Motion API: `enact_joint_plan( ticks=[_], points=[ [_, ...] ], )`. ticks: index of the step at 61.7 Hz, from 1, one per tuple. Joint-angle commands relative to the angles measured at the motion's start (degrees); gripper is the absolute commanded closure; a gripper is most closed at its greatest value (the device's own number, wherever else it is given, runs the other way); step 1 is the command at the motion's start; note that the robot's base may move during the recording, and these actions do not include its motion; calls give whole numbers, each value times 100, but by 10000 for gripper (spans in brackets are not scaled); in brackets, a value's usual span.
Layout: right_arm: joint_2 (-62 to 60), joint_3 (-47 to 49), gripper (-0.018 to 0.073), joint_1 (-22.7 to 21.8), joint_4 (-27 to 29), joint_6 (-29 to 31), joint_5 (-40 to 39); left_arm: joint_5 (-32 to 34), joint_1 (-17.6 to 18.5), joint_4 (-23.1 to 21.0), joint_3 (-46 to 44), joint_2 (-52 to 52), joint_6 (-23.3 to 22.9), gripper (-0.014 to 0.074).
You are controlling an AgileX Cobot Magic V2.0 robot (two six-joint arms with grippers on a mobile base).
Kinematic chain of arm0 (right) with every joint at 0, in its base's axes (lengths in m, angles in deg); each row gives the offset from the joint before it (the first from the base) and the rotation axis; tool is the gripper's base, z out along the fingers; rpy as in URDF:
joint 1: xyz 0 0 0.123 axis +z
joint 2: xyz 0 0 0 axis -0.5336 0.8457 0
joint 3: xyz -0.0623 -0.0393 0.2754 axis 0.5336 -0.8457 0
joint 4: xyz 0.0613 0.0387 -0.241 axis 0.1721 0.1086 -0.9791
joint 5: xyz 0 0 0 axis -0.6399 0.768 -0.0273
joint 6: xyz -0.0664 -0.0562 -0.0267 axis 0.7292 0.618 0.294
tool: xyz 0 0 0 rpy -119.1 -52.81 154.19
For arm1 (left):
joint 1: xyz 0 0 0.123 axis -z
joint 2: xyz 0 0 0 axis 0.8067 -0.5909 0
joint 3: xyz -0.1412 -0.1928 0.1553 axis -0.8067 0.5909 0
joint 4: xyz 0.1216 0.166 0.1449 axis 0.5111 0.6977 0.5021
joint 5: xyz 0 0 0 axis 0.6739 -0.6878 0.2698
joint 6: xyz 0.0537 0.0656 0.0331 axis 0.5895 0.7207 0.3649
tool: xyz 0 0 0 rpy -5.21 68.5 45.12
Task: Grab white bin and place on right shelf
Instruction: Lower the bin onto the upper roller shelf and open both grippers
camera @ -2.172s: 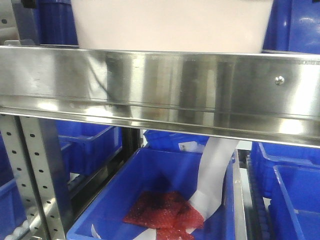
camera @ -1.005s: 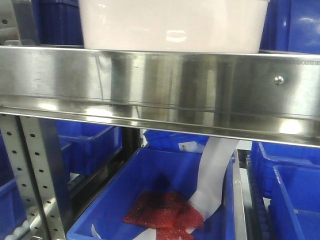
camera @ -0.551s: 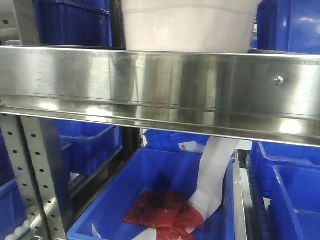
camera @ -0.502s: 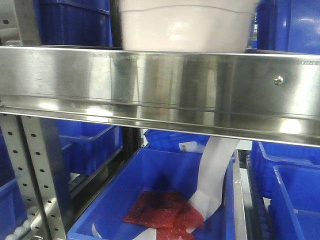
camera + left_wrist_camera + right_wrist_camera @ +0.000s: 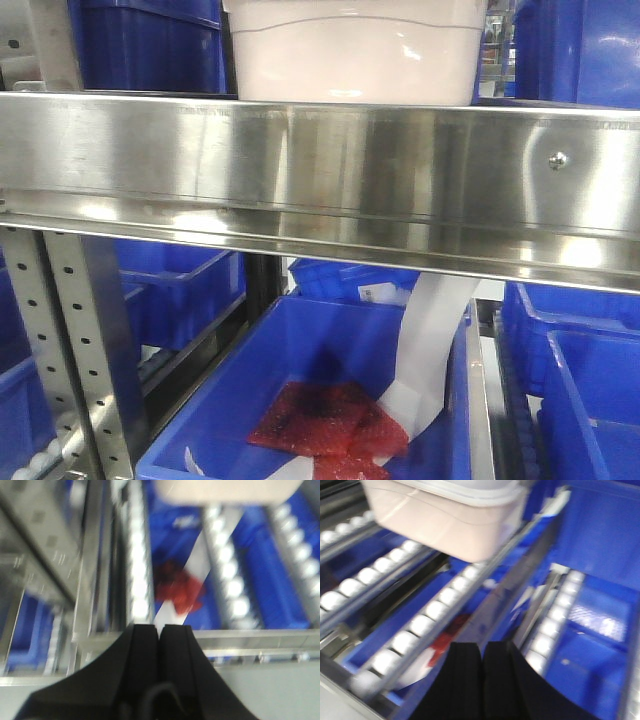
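White bin [image 5: 355,55] sits behind right shelf [image 5: 320,170] rail.

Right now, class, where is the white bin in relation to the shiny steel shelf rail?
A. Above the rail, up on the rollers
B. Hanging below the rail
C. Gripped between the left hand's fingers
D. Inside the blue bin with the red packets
A: in the front view the white bin shows above the shelf rail, and the right wrist view shows it resting on the rollers, neither shut hand holding it.

black fingers [image 5: 145,650], smooth flared black bases
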Motion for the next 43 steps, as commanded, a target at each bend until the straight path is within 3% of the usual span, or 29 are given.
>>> enact_joint_plan(
  ticks=[1, 12, 24, 43],
  points=[
    [-659, -507, 488, -10, -99, -42, -991, -114, 27, 14, 382, 429, -101, 714],
    [-2096, -2123, 488, -10, -165, -42, -1948, 1301, 27, 26, 2118, 1551, -76, 714],
    [-3522, -3287, 488, -10, -158, -42, -2133, 2961, 27, 5, 3926, 2994, 262, 714],
    [-4760, -3632, 488, -10, -147, -42, -2403, 4503, 27, 5, 5875, 5161, 403, 714]
  ],
)
